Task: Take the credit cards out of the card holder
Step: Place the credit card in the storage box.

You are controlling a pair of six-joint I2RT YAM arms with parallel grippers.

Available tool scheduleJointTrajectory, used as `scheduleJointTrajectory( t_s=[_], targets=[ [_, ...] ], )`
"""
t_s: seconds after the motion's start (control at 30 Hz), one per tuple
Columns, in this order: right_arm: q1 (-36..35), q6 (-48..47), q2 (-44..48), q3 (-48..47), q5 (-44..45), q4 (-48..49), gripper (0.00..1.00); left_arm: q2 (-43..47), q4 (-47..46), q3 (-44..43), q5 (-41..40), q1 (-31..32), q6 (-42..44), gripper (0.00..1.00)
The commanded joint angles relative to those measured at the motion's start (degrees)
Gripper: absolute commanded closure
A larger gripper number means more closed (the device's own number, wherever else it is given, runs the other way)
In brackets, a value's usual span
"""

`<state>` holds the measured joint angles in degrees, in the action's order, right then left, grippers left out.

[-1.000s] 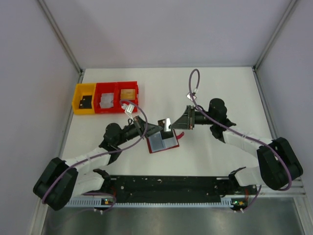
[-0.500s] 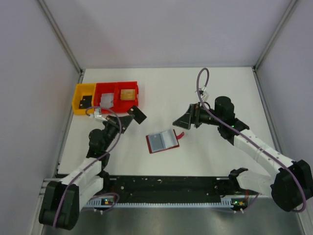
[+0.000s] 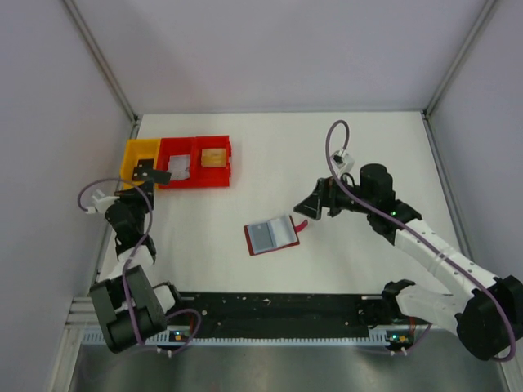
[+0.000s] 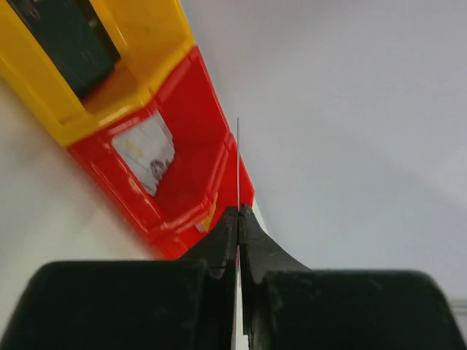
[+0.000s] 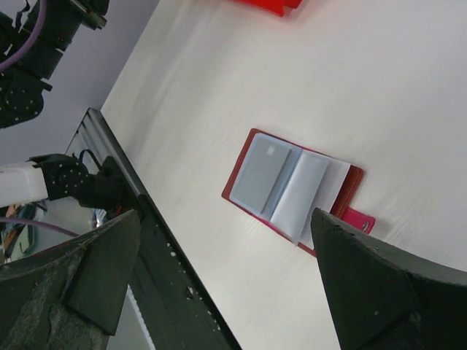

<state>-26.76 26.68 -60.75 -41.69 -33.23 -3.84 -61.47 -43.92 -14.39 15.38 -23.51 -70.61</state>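
Left pincer [image 4: 238,219] clamps a thin black card [image 3: 153,174] by the yellow plastic bin [image 3: 131,157] holding a dark piece [image 4: 66,36], right pincer [image 3: 310,206] gapes beside the open red folding wallet [image 3: 274,235] at the table [image 3: 368,147] centre, a grey-blue card [image 3: 263,237] in its pocket.

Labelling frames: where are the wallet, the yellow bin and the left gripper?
wallet [image 3: 272,235], top view, its open inside
yellow bin [image 3: 139,150], top view, its far wall
left gripper [image 4: 238,216], left wrist view, between its fingertips

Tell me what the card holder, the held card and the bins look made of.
Card holder: likely faux leather or vinyl, matte red cover, pale sleeves inside.
Credit card in the left gripper: thin rigid plastic, probably; stands straight edge-on.
Bins: glossy moulded plastic, red and yellow.
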Motion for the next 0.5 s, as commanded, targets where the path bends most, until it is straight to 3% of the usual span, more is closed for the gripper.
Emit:
scheduleJointTrajectory(
  t_s=[0.0, 0.27, 0.47],
  targets=[
    [-1.2, -4.0, 2.6, 0.1, 3.2, 0.8, 0.02, -7.1, -3.5, -7.8, -2.3, -4.5, 2.4, 1.00],
    [-2.3, -5.6, 2.2, 0.9, 4.1, 0.5, 0.02, -27.7, -7.2, -21.4, -2.5, -6.5, 3.4, 1.00],
    [-2.4, -6.7, 1.1, -0.1, 4.3, -0.8, 0.02, -38.2, -5.1, -28.5, -4.0, -6.5, 4.5, 1.00]
  ],
)
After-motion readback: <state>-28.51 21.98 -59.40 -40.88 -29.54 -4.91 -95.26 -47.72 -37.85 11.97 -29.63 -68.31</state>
